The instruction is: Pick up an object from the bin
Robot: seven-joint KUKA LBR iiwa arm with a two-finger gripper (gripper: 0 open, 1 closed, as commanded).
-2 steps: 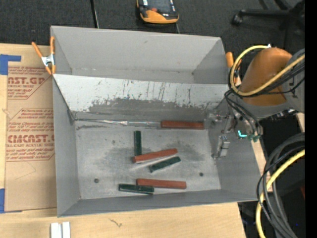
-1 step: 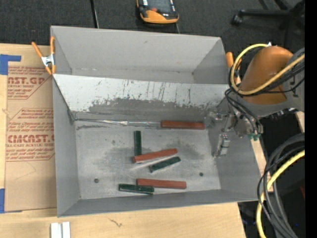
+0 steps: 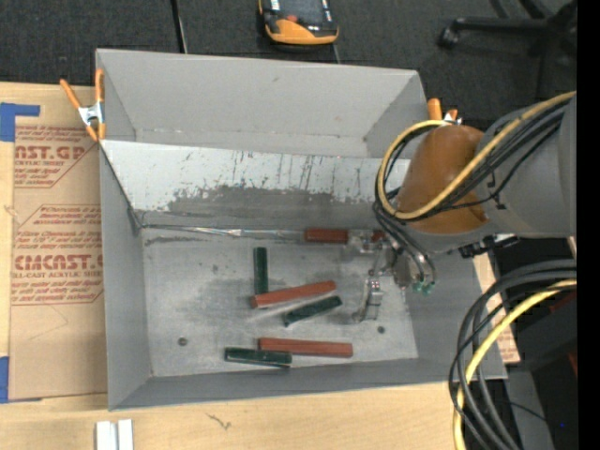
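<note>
Orange wrist cover [image 3: 448, 178] above half-hidden hand [image 3: 370, 300], just right of dark-green stick [image 3: 312, 310].

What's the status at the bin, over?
End effector low, bin right side. Nearest thing: dark green stick, just left of it. Red stick alongside that, crowding it.

Cardboard sheet [image 3: 47, 251], well apart from the claw [image 3: 370, 300] toward the view's left, carries red print: "CAST.GP" and "ALL-CAST ACRYLIC SHEET".
</note>
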